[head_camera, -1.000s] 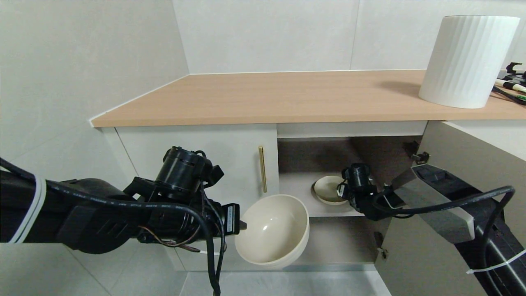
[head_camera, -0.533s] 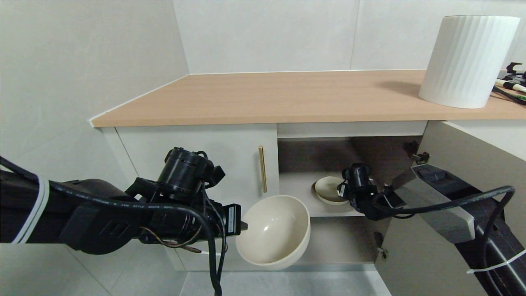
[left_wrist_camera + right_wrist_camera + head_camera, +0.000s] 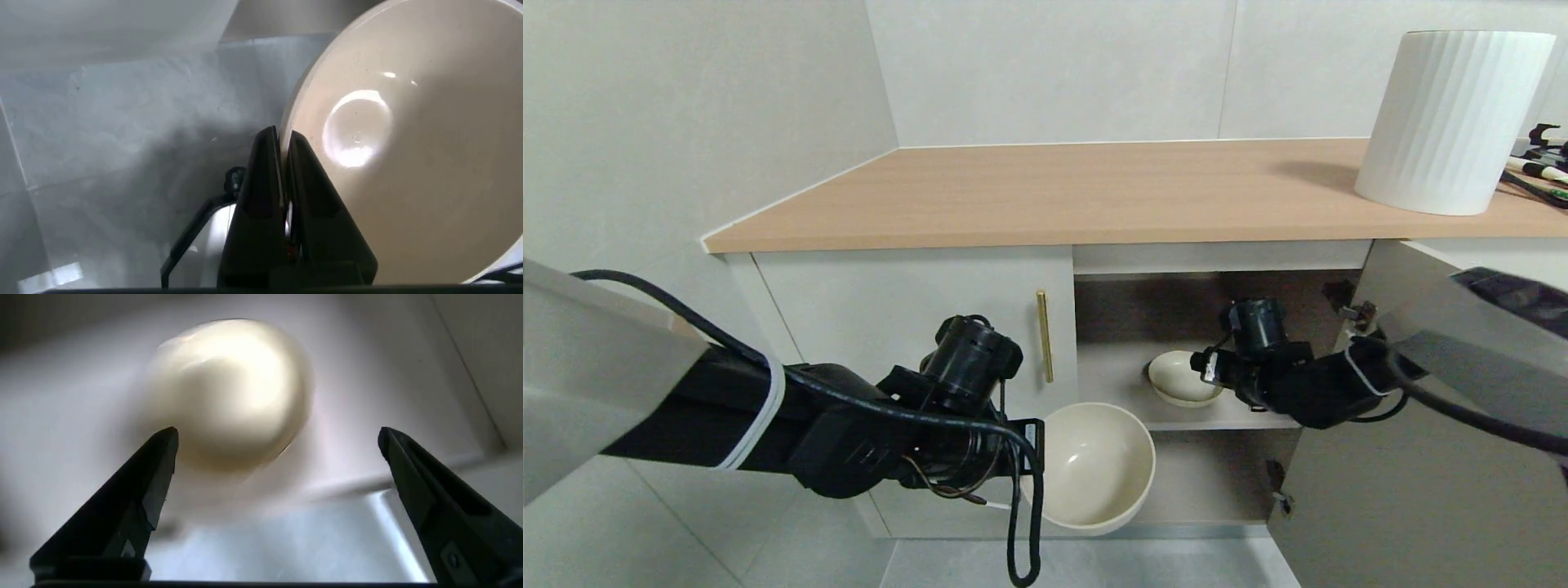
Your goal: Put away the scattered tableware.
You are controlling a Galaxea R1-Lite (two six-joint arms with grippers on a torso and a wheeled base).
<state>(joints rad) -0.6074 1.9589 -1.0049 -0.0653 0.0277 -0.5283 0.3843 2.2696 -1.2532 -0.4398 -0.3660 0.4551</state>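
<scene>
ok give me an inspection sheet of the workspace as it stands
surface: wooden countertop; cabinet shelf below it.
job's things: large bowl held low before the open cabinet; small bowl on the shelf.
clutter: white ribbed container and brushes at the countertop's right end.
tools: left tool shut on the large bowl's rim; right tool open, facing the small bowl, not touching.
cables: black cable loops beneath the left arm.
surroundings: pale tiled walls; left door closed, right door open.

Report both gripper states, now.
Left gripper: closed on the rim of the large bowl.
Right gripper: open, holding nothing, facing the small bowl.
</scene>
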